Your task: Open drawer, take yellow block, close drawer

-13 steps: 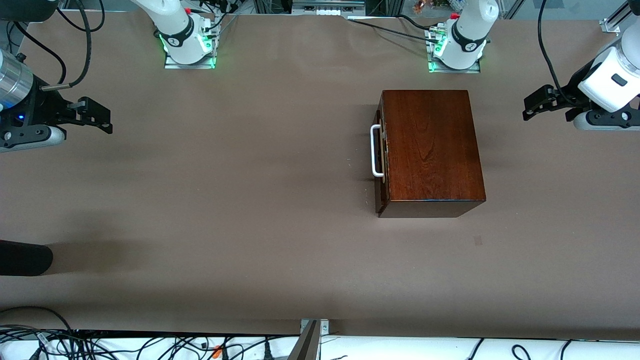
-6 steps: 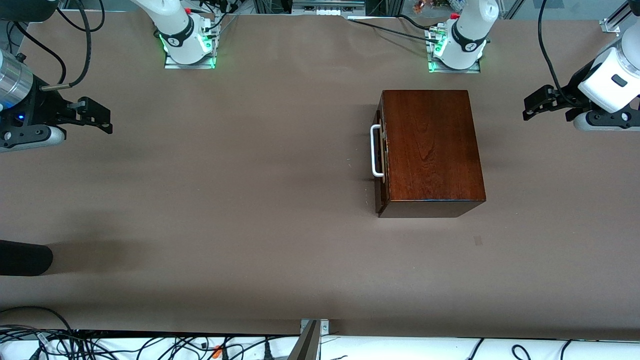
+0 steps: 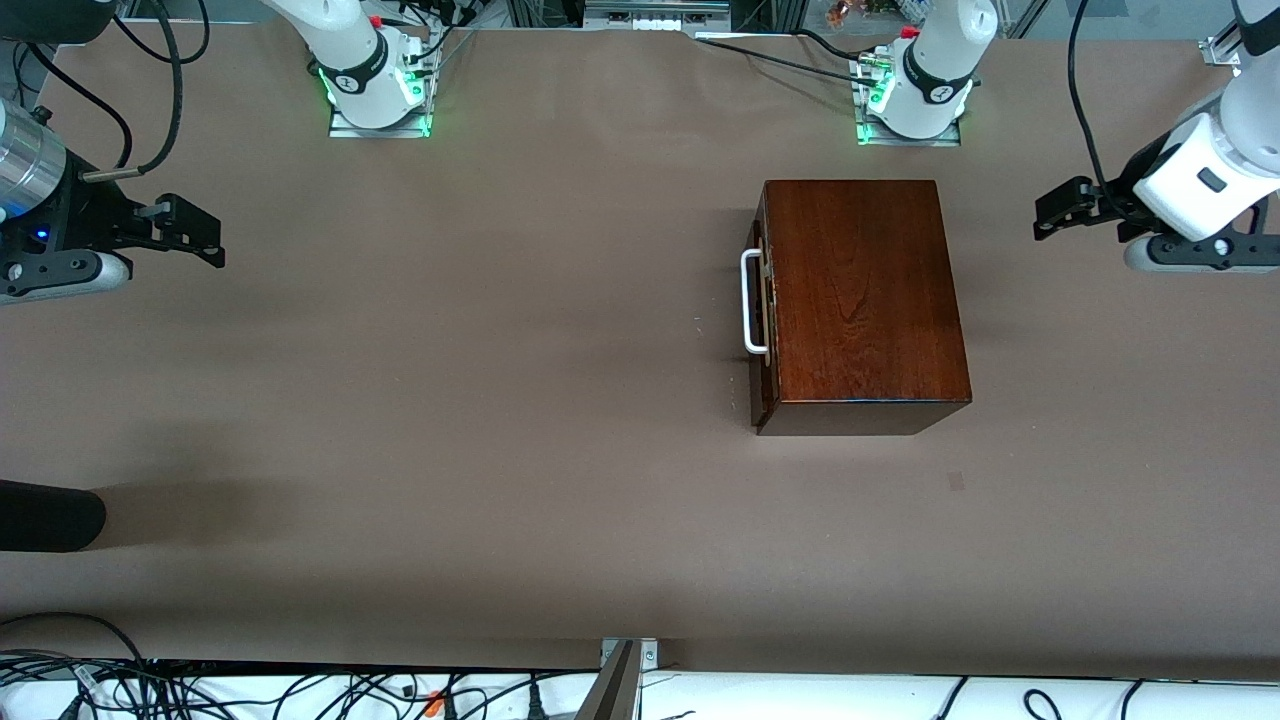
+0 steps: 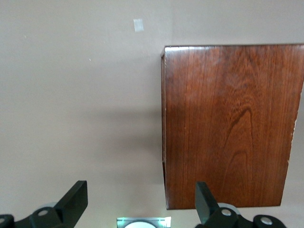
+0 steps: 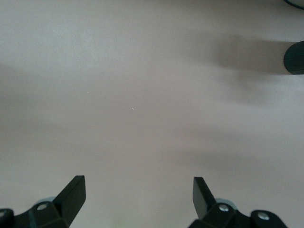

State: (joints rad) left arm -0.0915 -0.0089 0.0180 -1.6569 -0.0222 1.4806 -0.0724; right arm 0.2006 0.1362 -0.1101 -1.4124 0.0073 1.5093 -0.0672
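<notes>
The dark reddish-brown wooden box (image 3: pixel 862 300) stands on the table near the left arm's base. Its drawer (image 3: pixel 762 305) is pushed in, and the white bar handle (image 3: pixel 750 302) faces the right arm's end of the table. The yellow block is hidden. My left gripper (image 3: pixel 1050 210) hangs open over the table at the left arm's end, beside the box and apart from it. The left wrist view shows the box top (image 4: pixel 228 123) past its spread fingertips (image 4: pixel 140 202). My right gripper (image 3: pixel 212 238) waits open over bare table at the right arm's end, nothing between its fingers (image 5: pixel 137 192).
A black rounded object (image 3: pixel 50 515) pokes in at the right arm's end, nearer the front camera; it shows in the right wrist view (image 5: pixel 294 57). A small grey mark (image 3: pixel 957 481) lies on the table nearer the camera than the box. Cables run along the near edge.
My left gripper has shifted slightly toward the box. The right arm, the box and the drawer have not moved.
</notes>
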